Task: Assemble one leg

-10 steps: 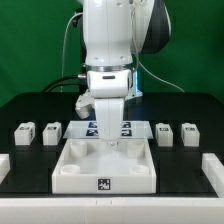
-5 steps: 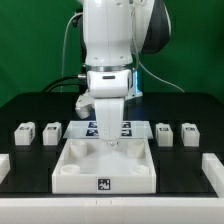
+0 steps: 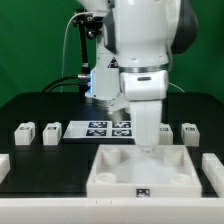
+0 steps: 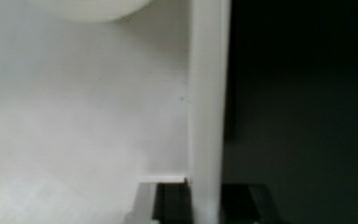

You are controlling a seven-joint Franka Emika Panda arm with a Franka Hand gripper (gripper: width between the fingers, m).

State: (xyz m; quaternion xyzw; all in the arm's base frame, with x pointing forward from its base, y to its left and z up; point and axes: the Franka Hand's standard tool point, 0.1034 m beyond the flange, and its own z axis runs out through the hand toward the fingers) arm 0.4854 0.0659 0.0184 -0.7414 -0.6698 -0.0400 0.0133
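Small white cubic legs stand in a row on the black table: two at the exterior view's left [image 3: 25, 131] [image 3: 51, 131] and one at the right [image 3: 188, 131]; another there is partly hidden behind the arm. My gripper [image 3: 147, 146] is not on a leg. It reaches down onto the back rim of the large white tray-like part [image 3: 110, 178]. In the wrist view the two dark fingers [image 4: 172, 205] straddle the tray's upright wall [image 4: 208, 100], shut on it.
The marker board [image 3: 100, 127] lies behind the tray, between the legs. Long white parts lie at the table's left edge [image 3: 3, 164] and right edge [image 3: 212, 166]. A green wall and cables stand behind the arm.
The arm and the tray-like part have moved together toward the exterior view's right. The marker board now shows more. The legs have not moved.
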